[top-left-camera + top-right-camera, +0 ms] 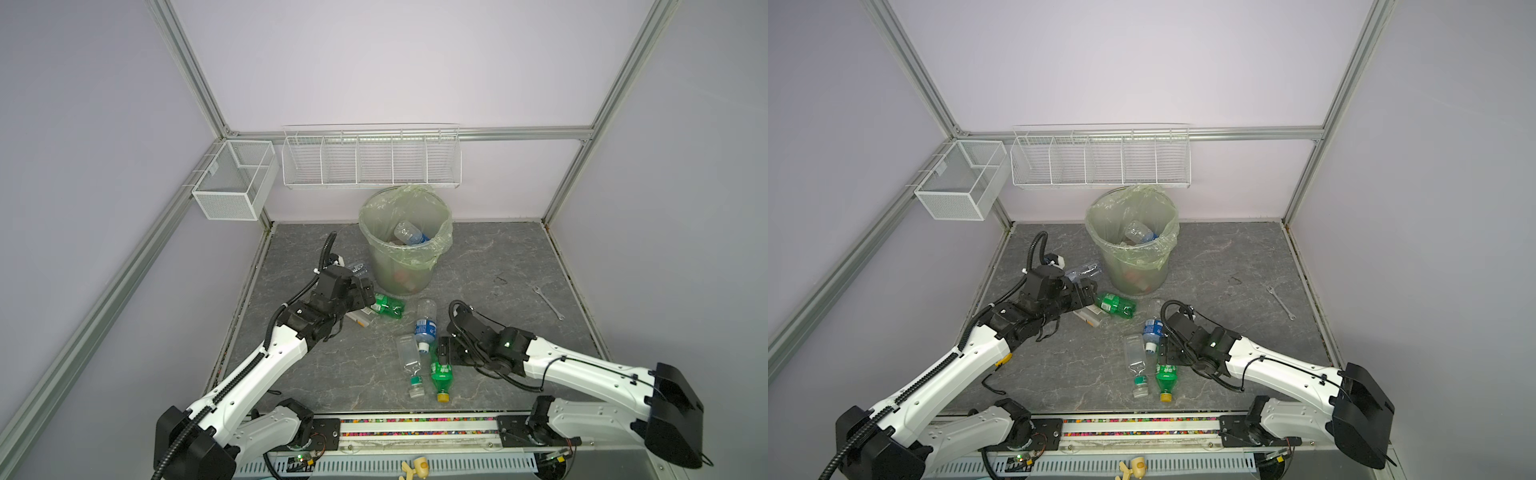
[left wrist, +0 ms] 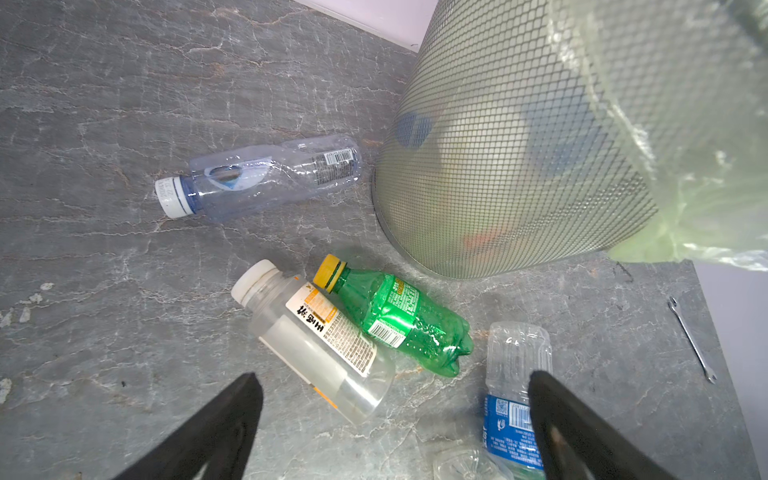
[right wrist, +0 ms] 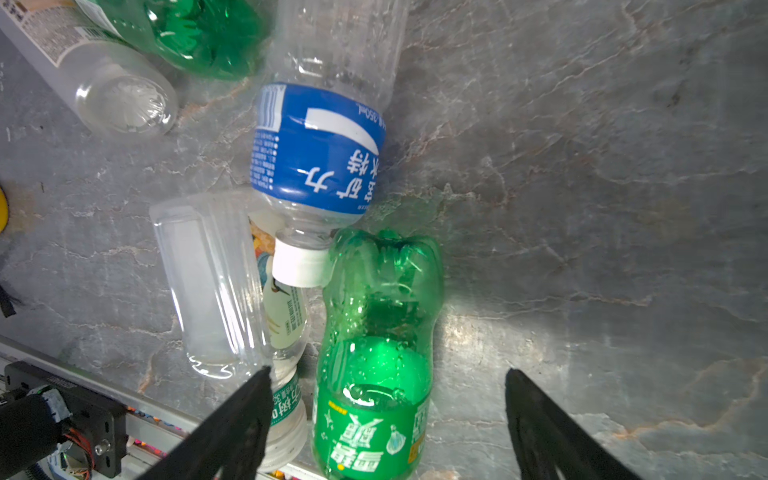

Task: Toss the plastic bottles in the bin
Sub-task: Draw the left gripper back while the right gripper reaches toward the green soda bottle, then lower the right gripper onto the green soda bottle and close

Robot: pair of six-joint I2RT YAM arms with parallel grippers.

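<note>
The bin (image 1: pixel 376 232) stands at the back middle, with a blue-labelled bottle (image 1: pixel 409 233) lying inside it. My left gripper (image 2: pixel 390 378) hangs open low over a white-labelled bottle (image 2: pixel 320 340) and a green bottle (image 2: pixel 399 320), left of the bin. A clear bottle (image 2: pixel 266 174) lies beyond them. My right gripper (image 3: pixel 388 374) is open, its jaws standing either side of a second green bottle (image 3: pixel 374 374). A blue-labelled bottle (image 3: pixel 320 145) and a clear square bottle (image 3: pixel 208 282) lie near that one. In both top views the grippers (image 1: pixel 368 291) (image 1: pixel 442 351) sit close above the floor.
White wire baskets (image 1: pixel 372 160) (image 1: pixel 235 178) hang on the back and left walls. A wrench (image 1: pixel 548 302) lies on the grey floor at the right. A rail with coloured strips (image 1: pixel 415 428) runs along the front edge.
</note>
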